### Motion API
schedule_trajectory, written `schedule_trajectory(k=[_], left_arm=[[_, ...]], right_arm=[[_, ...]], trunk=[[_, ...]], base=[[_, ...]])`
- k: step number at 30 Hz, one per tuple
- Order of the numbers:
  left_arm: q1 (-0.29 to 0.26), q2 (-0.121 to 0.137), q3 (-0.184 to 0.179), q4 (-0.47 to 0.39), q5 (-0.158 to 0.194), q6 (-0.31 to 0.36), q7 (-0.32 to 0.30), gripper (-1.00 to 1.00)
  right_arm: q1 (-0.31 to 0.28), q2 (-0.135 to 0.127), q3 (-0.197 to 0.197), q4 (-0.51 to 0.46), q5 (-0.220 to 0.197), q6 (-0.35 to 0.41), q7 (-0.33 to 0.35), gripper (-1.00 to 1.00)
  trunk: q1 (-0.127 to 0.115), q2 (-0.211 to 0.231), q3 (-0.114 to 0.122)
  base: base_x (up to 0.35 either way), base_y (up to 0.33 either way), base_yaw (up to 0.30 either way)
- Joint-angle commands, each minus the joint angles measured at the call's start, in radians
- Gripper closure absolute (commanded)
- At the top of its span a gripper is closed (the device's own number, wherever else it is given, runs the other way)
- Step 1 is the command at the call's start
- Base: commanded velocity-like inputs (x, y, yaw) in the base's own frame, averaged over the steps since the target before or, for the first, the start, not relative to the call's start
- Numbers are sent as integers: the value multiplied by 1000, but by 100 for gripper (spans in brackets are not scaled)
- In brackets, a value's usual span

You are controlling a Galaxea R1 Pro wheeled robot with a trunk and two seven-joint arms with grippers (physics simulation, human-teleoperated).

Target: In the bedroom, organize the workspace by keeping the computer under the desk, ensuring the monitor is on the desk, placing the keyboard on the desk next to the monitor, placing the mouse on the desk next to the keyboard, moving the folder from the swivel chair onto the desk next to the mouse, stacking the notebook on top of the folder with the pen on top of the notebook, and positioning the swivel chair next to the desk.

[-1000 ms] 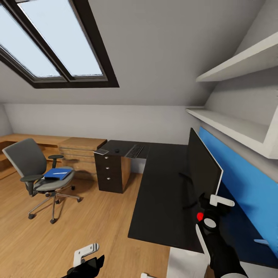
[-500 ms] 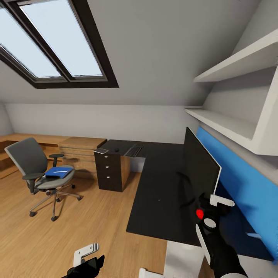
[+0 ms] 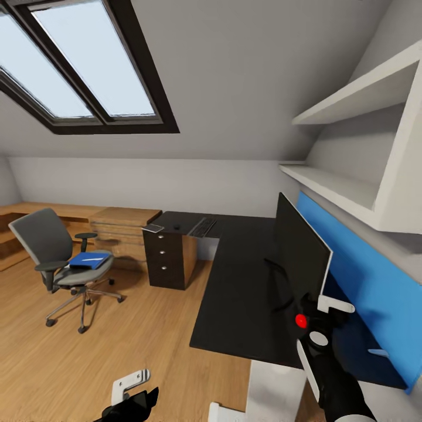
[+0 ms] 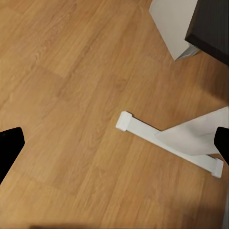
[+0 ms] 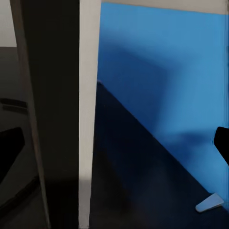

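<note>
- Two arms are in my head view: my right gripper (image 3: 324,312) is up at the monitor's (image 3: 299,252) near lower corner, beside its small red light, and my left gripper (image 3: 132,388) hangs low over the wooden floor (image 3: 129,328).
- From the right wrist camera I see the monitor's edge (image 5: 88,109) running between the two dark fingertips (image 5: 10,148), which stand wide apart; I cannot tell whether either one touches the screen.
- My left wrist camera looks down at the floor (image 4: 71,95) and a white foot (image 4: 167,140) of the desk's pedestal; the left fingertips (image 4: 9,148) sit at opposite edges of the picture, spread wide with nothing between them.
- The monitor stands upright on the glossy black desk (image 3: 246,293), angled along the blue wall panel (image 3: 363,275).
- At the desk's far end I can make out the keyboard (image 3: 201,227), the mouse (image 3: 176,227) just beside it, and the notebook (image 3: 153,228) at the corner above the dark drawer unit (image 3: 167,258).
- The swivel chair (image 3: 58,264) stands well apart from the desk, with the folder (image 3: 89,260) flat on its seat and the pen (image 3: 91,258) lying on the folder.
</note>
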Motion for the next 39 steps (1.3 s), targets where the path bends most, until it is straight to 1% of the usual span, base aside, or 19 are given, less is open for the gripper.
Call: schedule_trajectory(k=[1, 9, 13, 37, 39], left_arm=[[0, -1, 1, -2, 11, 4, 7, -100], [0, -1, 1, -2, 11, 4, 7, -100], [0, -1, 1, -2, 11, 4, 7, -100], [0, -1, 1, -2, 11, 4, 7, -100], [0, -1, 1, -2, 11, 4, 7, -100]], right_arm=[[-1, 1, -2, 0, 8, 2, -1, -100], [-1, 1, -3, 0, 8, 2, 0, -100], [-1, 1, -3, 0, 8, 2, 0, -100], [-1, 2, -2, 1, 8, -7, 0, -100], [-1, 1, -1, 28, 8, -16, 0, -100]], trunk=[[0, -1, -1], [0, -1, -1], [0, -1, -1], [0, -1, -1], [0, -1, -1]], base=[[-65, -42, 0], [-24, -13, 0], [-138, -2, 0], [-323, 0, 0], [-333, 0, 0]])
